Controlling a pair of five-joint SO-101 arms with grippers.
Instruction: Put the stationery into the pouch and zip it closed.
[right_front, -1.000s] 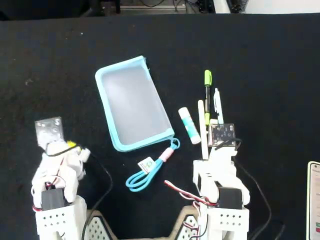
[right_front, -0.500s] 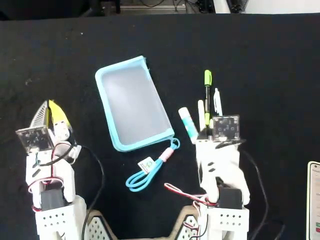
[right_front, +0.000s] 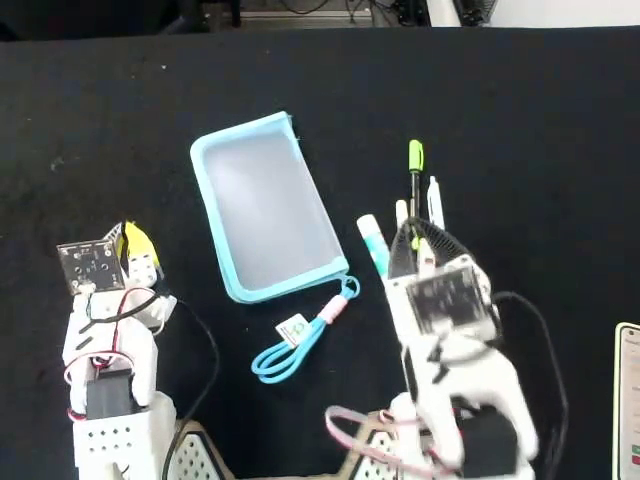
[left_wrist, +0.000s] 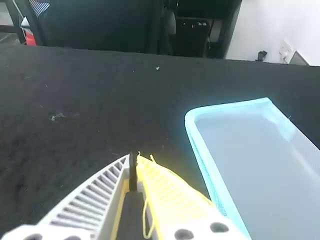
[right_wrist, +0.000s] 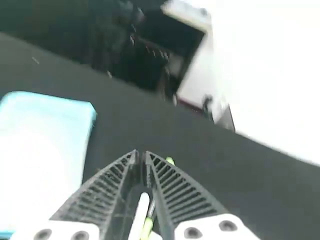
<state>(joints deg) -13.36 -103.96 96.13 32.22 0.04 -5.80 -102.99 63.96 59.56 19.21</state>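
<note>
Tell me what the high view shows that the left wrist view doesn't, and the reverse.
High view adds the glue stick, the green-capped pen, white pens beside it, a blue cord loop and the right tool over the pens. Left wrist view adds the room beyond the table's far edge: dark furniture and a white wall. Both show the light blue pouch lying flat on the black table, and the left tool, shut, apart from the pouch.

Lab workbench: black table (right_front: 560, 120), equipment (left_wrist: 195, 30) behind
</note>
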